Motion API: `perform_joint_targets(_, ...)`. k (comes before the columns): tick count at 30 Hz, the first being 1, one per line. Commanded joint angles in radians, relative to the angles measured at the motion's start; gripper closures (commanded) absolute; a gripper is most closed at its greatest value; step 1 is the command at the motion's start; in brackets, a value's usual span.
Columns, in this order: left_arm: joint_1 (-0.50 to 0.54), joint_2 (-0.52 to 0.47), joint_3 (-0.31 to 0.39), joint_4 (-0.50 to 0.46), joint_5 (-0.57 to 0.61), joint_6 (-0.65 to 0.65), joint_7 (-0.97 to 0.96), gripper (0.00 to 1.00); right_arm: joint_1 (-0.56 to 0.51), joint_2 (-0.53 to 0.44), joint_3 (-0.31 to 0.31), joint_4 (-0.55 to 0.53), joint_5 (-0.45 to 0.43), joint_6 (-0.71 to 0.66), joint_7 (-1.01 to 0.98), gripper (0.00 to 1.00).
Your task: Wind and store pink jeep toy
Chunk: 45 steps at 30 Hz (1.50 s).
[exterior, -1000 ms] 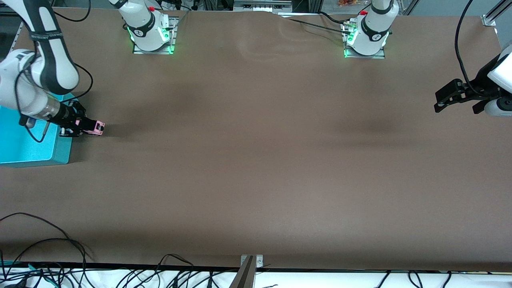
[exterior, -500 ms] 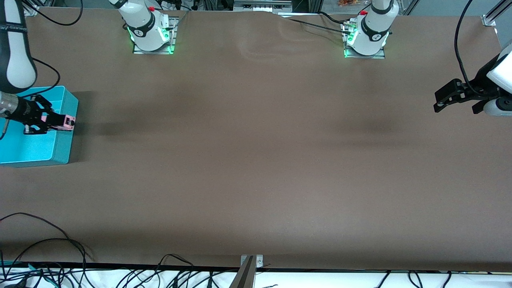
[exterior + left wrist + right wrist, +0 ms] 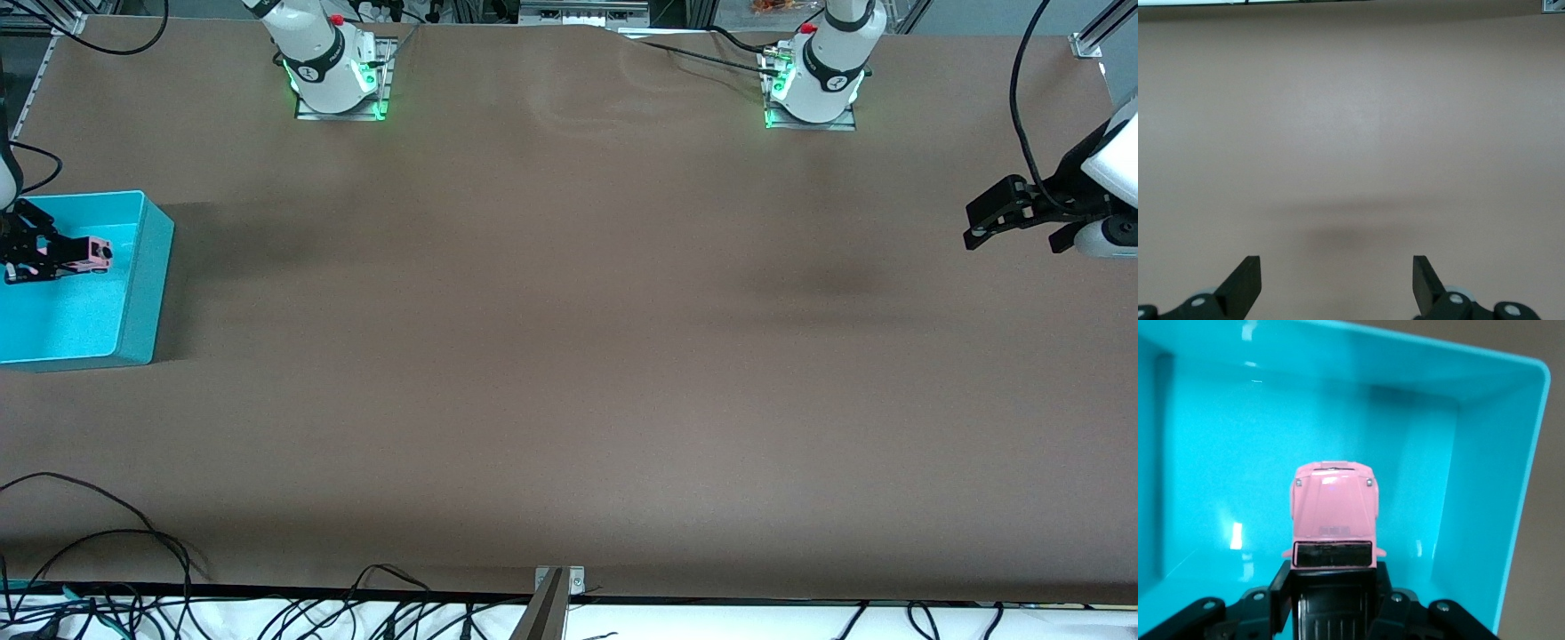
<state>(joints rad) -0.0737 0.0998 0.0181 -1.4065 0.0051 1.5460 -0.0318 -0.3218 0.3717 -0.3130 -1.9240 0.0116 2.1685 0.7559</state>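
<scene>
Turquoise bin (image 3: 142, 293) below; right fingers (image 3: 55, 255) clamp pink jeep toy (image 3: 92, 252).

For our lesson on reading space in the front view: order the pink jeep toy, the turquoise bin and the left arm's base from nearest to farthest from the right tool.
1. pink jeep toy: held in the right tool.
2. turquoise bin: directly under it.
3. left arm's base: toward the table's left-arm end.
</scene>
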Motion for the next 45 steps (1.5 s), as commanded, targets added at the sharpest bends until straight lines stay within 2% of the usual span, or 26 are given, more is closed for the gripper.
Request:
perform_joint_targets(1,-0.008,0.014,0.003,0.032,0.018,-0.014,0.012,0.0,-0.032,0.091,0.003,0.028,0.004,0.077,-0.033,0.88)
perform_joint_targets(6,-0.008,0.014,0.002,0.032,0.018,-0.014,0.013,0.0,-0.057,0.153,0.005,0.016,0.01,0.203,-0.036,0.88)
perform_joint_targets(12,-0.008,0.014,-0.007,0.032,0.018,-0.014,0.012,0.0,-0.066,0.181,0.014,0.0,0.011,0.247,-0.035,0.85)
perform_joint_targets(13,-0.008,0.014,-0.007,0.032,0.018,-0.014,0.012,0.0,-0.066,0.181,0.014,-0.001,0.011,0.248,-0.035,0.82)
perform_joint_targets(14,-0.006,0.014,-0.007,0.032,0.018,-0.014,0.012,0.0,-0.066,0.181,0.018,-0.001,0.011,0.246,-0.035,0.75)
perform_joint_targets(15,-0.006,0.014,-0.007,0.034,0.018,-0.014,0.012,0.0,-0.066,0.181,0.023,-0.003,0.013,0.244,-0.035,0.61)
perform_joint_targets(16,-0.006,0.012,-0.007,0.034,0.016,-0.014,0.01,0.0,-0.065,0.179,0.026,-0.003,0.013,0.241,-0.035,0.34)
perform_joint_targets(17,-0.006,0.012,-0.01,0.034,0.016,-0.014,0.01,0.0,-0.065,0.176,0.026,-0.004,0.013,0.238,-0.035,0.0)
perform_joint_targets(23,-0.006,0.012,-0.038,0.034,0.022,-0.015,0.006,0.0,-0.063,0.144,0.028,-0.003,0.013,0.226,-0.033,0.0)
perform_joint_targets(26,-0.005,0.012,-0.038,0.035,0.026,-0.015,0.006,0.0,-0.059,0.106,0.035,-0.001,0.011,0.179,-0.036,0.0)
perform_joint_targets(31,-0.005,0.011,-0.038,0.035,0.019,-0.015,0.006,0.0,-0.056,0.001,0.057,0.01,0.007,0.039,-0.043,0.0)
perform_joint_targets(37,-0.005,0.012,-0.033,0.035,0.018,-0.015,0.004,0.0,-0.033,-0.114,0.092,0.01,-0.004,-0.062,-0.047,0.0)
perform_joint_targets(45,-0.003,0.012,-0.033,0.035,0.018,-0.014,0.006,0.0,0.041,-0.253,0.092,0.008,-0.018,-0.078,-0.162,0.0)
